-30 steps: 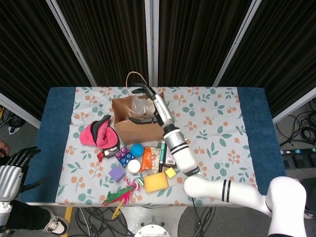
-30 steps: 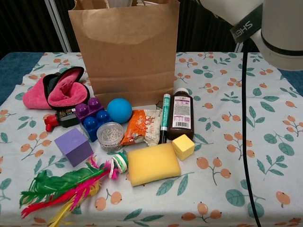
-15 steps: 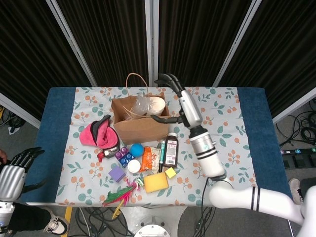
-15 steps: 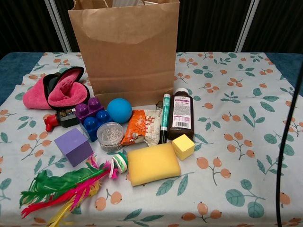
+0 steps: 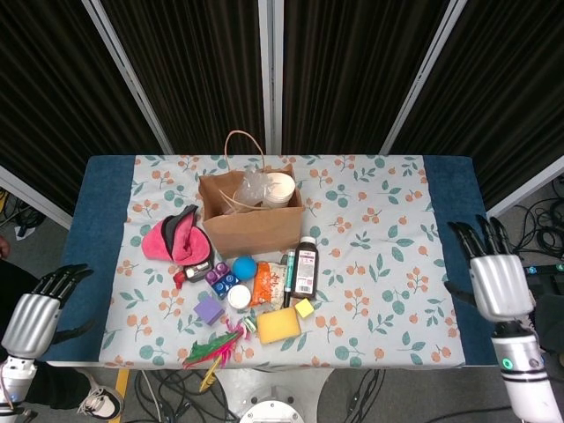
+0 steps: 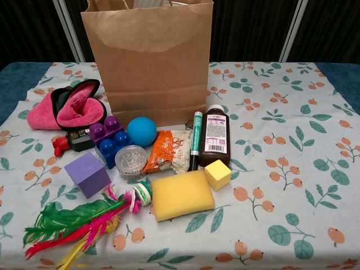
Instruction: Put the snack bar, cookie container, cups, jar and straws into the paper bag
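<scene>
Paper bag (image 5: 251, 231) far from right hand (image 5: 495, 284)

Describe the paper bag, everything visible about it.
The paper bag is plain brown kraft paper, standing upright and open at the back of the clutter on the floral cloth. A thin loop handle rises from its far rim. Inside, the head view shows a white cup and crinkled clear plastic. Its front face is creased across the middle. The blue ball sits against its base, a pink pouch beside its left edge. Neither hand touches it.
</scene>
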Available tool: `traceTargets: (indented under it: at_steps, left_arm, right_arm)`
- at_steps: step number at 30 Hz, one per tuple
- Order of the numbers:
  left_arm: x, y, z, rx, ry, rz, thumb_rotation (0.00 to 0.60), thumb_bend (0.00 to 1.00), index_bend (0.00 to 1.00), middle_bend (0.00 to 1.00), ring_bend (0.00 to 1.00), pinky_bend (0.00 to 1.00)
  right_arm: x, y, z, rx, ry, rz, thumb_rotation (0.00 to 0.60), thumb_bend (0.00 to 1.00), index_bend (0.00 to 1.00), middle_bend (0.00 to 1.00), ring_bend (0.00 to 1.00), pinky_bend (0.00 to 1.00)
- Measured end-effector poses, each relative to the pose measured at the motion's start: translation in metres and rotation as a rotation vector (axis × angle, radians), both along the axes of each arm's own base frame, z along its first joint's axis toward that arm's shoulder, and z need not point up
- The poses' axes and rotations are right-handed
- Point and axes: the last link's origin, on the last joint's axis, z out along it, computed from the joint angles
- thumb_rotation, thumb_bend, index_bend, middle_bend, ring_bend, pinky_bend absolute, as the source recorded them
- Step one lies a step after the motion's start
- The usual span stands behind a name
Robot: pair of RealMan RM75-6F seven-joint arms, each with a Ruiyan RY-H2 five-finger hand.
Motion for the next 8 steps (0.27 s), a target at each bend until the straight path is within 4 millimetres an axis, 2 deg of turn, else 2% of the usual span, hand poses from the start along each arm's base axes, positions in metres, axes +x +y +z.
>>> traceTargets:
  at_steps: [8]
  left_arm:
    - [-0.007, -0.008, 0.001, -0.010, 0.012, 0.026, 0.600, 0.10, 0.26, 0.28, 0.19, 0.25]
  right_arm:
    - [-0.082, 0.036, -0.020, -0.028, 0.093, -0.078, 0.600, 0.00, 0.11, 0.12, 0.00, 0.00]
